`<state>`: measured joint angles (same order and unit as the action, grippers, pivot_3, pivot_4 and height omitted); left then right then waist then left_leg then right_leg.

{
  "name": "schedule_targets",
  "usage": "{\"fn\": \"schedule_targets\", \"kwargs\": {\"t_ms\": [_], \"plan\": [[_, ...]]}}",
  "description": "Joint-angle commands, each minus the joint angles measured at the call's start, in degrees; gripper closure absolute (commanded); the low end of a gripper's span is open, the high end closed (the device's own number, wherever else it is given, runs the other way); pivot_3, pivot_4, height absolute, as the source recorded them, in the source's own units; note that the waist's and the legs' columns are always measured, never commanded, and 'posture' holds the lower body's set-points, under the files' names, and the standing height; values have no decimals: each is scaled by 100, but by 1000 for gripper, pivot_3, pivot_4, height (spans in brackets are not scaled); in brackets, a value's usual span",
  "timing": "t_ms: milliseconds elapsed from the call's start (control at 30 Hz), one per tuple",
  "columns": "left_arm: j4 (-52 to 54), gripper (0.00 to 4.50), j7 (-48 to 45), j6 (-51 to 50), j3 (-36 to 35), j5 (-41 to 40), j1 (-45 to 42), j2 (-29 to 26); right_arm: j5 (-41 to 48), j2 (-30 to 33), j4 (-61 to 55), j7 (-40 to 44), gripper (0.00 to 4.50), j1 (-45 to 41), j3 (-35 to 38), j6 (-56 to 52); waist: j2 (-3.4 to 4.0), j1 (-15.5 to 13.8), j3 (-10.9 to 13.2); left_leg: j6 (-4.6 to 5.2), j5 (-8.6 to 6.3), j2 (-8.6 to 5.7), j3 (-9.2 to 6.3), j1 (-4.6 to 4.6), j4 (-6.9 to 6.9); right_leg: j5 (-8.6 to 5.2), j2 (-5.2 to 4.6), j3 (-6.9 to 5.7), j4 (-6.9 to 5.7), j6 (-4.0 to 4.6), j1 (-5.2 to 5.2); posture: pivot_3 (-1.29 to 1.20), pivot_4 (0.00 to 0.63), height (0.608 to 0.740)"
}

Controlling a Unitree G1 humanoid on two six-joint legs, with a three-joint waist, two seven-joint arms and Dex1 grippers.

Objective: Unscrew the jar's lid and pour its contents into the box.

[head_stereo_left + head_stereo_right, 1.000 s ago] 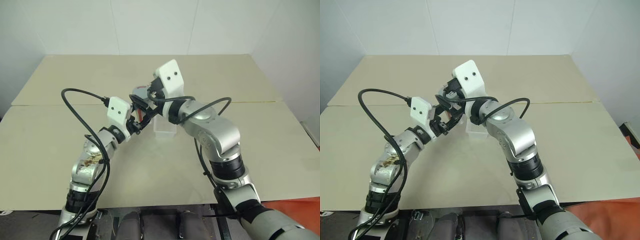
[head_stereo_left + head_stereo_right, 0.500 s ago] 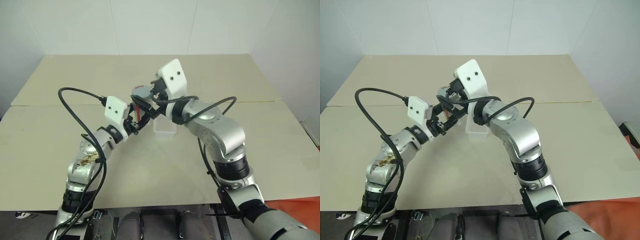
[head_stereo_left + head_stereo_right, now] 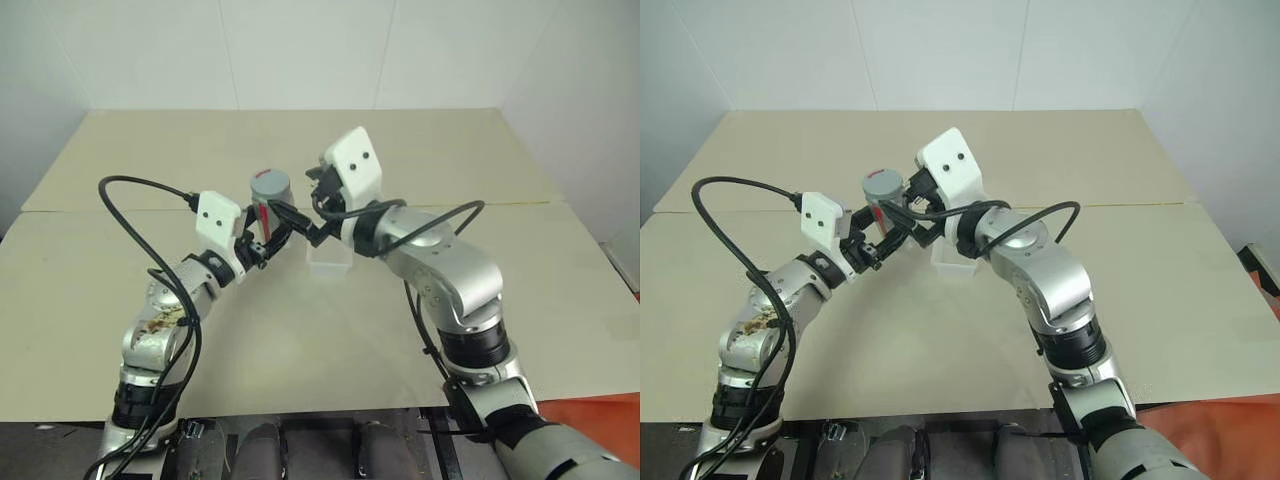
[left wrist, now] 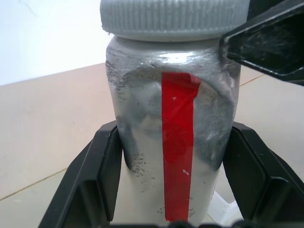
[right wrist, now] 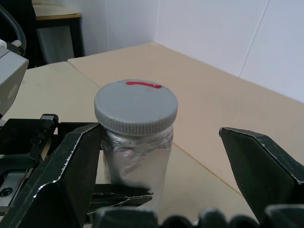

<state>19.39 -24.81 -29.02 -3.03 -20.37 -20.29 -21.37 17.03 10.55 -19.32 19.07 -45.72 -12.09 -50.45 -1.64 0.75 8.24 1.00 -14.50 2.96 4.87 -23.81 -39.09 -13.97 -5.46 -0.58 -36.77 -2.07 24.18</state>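
Left gripper (image 4: 171, 209) clamps the jar (image 3: 263, 212), right gripper (image 5: 175, 156) gapes around the lid (image 5: 136, 105); closing off-centre could slip

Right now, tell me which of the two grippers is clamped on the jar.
The left gripper: its fingers squeeze the jar on both sides. The right gripper stands open around the lid.

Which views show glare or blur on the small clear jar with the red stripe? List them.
Left wrist view: a bright glare band crosses the small clear jar with the red stripe just under the ribbed round grey screw lid. Right wrist view: the jar's lower body blurs out while the lid stays sharp. Left eye view: even soft light, faint shadows on the beige table.
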Motion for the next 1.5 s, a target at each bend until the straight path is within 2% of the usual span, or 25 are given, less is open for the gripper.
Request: {"fn": "schedule_targets", "kwargs": {"t_ms": [33,400,967,1200,1500], "plan": [[303,1734,-41,54,-119,-105,-29,-52,7,91,-255,17,52,17,221,63,0,0,0,0,0,0,0,0,0,0,0,0,0,0,0,0,150,740],[289,1734,-169,18,-111,-140,-54,-117,492,324,-788,867,52,202,193,355,0,8,0,1,-1,0,-2,1,1,0,1,1,2,0,0,0,150,740],[401,1734,-230,-4,23,-159,-56,-69,-208,-483,464,144,52,-535,12,663,0,4,0,0,0,0,2,1,1,0,0,0,1,0,-1,0,150,740],[416,1734,-207,-3,13,-156,-24,-71,-303,-521,598,109,52,-566,85,646,0,5,0,0,0,0,1,1,2,0,0,0,1,0,0,0,150,740],[411,1734,-164,-29,-30,-164,-8,-71,-222,-344,223,183,52,-362,146,495,0,5,0,0,0,0,0,1,3,0,0,0,1,0,0,0,150,740]]}}
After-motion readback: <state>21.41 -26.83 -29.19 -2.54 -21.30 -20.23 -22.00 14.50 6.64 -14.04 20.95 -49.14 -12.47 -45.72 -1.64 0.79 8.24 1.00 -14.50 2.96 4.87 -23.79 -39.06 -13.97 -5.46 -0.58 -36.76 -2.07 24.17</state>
